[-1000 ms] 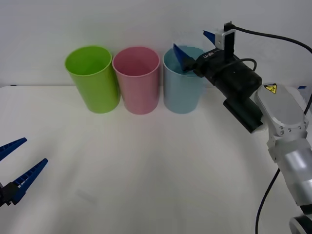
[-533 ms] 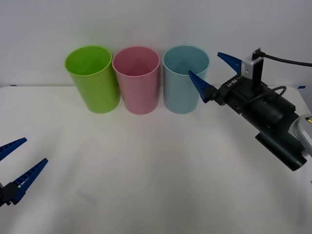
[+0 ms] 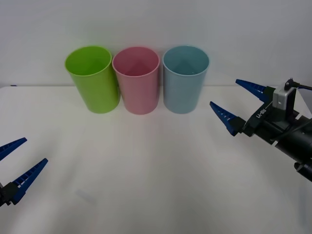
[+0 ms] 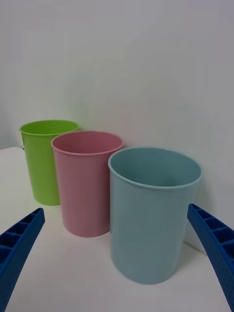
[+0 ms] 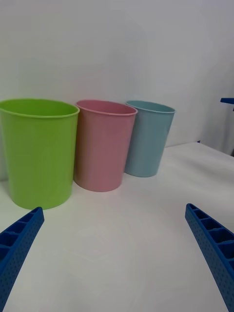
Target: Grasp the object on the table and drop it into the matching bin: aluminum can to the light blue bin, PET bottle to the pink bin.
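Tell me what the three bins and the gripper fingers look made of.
Lime green bin, pink bin and light blue bin: probably plastic, with smooth, evenly coloured walls and thin rolled rims. Right gripper fingers: likely moulded blue plastic, matte and ribbed.

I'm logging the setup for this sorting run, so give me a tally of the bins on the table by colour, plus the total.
Lime green bin: 1
Pink bin: 1
Light blue bin: 1
Total: 3 bins, standing upright in a row at the back of the table.
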`<action>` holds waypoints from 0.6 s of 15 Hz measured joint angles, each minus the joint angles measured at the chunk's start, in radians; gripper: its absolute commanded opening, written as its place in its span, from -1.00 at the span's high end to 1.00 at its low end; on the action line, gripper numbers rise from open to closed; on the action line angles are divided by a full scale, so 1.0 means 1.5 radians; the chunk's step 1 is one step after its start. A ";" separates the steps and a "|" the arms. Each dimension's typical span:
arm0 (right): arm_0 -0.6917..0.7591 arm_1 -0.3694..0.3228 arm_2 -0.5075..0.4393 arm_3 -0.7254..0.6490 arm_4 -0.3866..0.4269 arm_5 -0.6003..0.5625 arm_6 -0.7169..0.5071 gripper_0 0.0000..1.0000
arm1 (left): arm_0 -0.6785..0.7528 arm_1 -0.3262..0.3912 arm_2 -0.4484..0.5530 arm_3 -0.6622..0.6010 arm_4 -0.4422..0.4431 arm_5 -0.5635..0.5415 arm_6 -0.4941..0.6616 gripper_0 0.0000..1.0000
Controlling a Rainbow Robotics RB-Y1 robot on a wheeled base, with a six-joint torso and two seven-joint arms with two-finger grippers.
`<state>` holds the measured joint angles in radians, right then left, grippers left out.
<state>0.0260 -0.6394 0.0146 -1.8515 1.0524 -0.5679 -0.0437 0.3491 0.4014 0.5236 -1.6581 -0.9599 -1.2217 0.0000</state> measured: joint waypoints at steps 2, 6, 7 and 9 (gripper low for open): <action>0.034 0.001 -0.023 -0.003 -0.001 -0.028 0.009 -1.00 | 0.000 0.000 0.000 0.000 0.000 0.000 0.000 -1.00; 0.103 0.019 -0.078 -0.006 0.001 -0.103 0.029 -1.00 | 0.000 0.000 0.000 0.000 0.000 0.000 0.000 -1.00; 0.119 0.029 -0.095 -0.006 0.008 -0.126 0.034 -1.00 | 0.000 0.000 0.000 0.000 0.000 0.000 0.000 -1.00; 0.151 0.051 -0.130 -0.006 0.020 -0.172 0.042 -1.00 | 0.000 0.000 0.000 0.000 0.000 0.000 0.000 -1.00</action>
<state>0.2525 -0.5627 -0.1803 -1.8609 1.0817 -0.8262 0.0199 0.3491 0.4014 0.5236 -1.6581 -0.9599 -1.2217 0.0000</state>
